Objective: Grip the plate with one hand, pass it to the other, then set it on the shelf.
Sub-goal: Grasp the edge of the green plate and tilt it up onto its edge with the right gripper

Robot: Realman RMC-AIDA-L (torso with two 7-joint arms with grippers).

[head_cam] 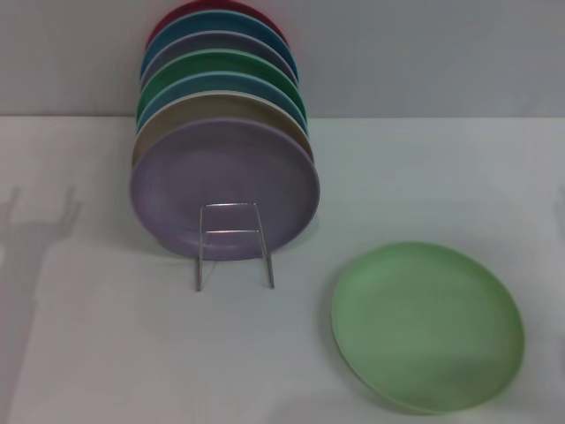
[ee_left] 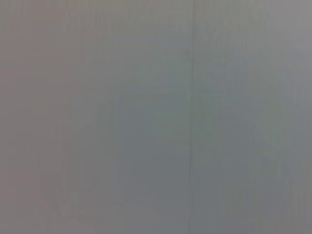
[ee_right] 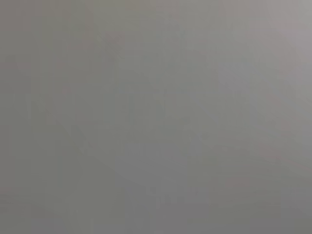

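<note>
The left pincer is open. While the right pincer does not appear in the head view, and its wrist view gives only a flat grey surface with no fingers in sight, whether it is apart or together cannot be told.

Plate (head_cam: 428,325): round, shallow, light mint-green, lying flat on the white tabletop (head_cam: 106,353) toward the robot's right, at the near edge of the scene. Nothing touches it, and it lies apart from the rack.

Shelf (head_cam: 234,243): a thin silver wire rack on the tabletop, to the left of the plate and farther back. Its upright rectangular loop stands at the near end, with two wire legs reaching down to the tabletop.

Lavender plate (head_cam: 225,187): standing on edge just behind the loop, foremost in a row of upright plates.

Row behind it, front to back: a tan plate (head_cam: 221,110), a light blue one, an emerald plate (head_cam: 225,66), a greyish-purple one, a blue one and a red plate (head_cam: 216,11) at the far end, each overlapping the next, before a plain grey wall (head_cam: 441,53).
</note>
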